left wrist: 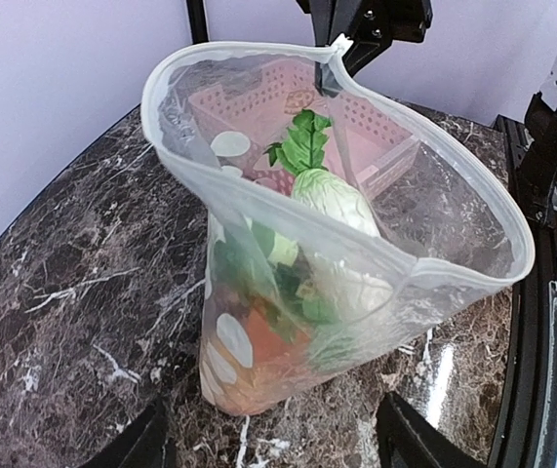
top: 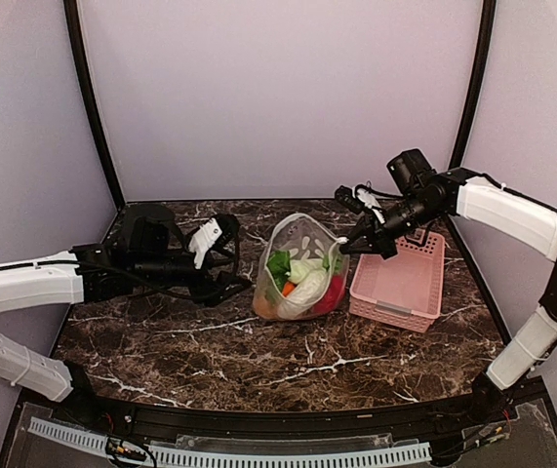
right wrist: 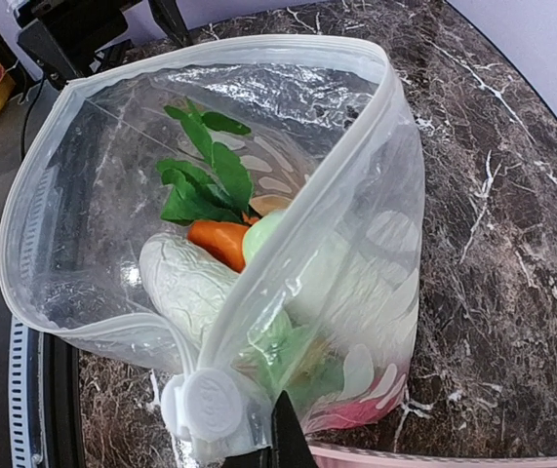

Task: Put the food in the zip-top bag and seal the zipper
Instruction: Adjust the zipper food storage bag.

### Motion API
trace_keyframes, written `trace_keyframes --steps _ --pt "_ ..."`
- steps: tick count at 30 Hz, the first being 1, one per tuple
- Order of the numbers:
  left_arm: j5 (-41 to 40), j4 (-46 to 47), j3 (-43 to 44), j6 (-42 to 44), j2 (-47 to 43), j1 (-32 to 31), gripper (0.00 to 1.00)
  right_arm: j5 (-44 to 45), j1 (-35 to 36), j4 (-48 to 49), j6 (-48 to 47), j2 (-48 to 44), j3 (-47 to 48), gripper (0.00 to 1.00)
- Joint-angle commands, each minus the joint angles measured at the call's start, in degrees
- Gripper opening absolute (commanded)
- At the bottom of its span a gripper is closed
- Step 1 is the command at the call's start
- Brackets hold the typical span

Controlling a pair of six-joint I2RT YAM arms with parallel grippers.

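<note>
All food point(top: 298, 278) looks bagged; sealing pending. Right pincer point(top: 344, 247) clenched on bag point(top: 302, 234) corner. Left pincer point(top: 227, 265) released, mouth ahead; should pinch zipper point(left wrist: 249, 46).

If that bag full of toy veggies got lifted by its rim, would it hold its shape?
Probably not. The zip-top bag looks thin and creased, propped by the right end effector pinching its rim. The food bunched low would likely stretch it into a pouch.
</note>
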Motion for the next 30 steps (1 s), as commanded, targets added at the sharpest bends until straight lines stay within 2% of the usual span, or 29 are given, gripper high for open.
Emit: trace_keyframes --steps 1,8,13,20,30 --pt "2.4 6.0 3.7 4.9 4.3 -0.9 0.68 -1.5 -0.3 0.0 1.9 1.9 1.9 0.00" --pt "6.8 8.9 5.8 5.8 8.4 -1.3 0.66 -1.9 -0.6 0.1 3.0 2.9 2.8 0.00" --pt "4.6 9.9 6.3 7.2 8.8 -3.9 0.65 -2.9 -0.9 0.1 3.8 3.6 3.1 0.00" --pt "-1.5 11.7 6.6 7.5 9.2 -6.2 0.49 -3.4 -1.2 0.2 4.2 4.0 3.1 0.00" --pt "-2.0 9.3 7.8 9.7 12.9 -7.2 0.51 -5.9 -2.3 0.4 5.9 5.0 4.3 0.00"
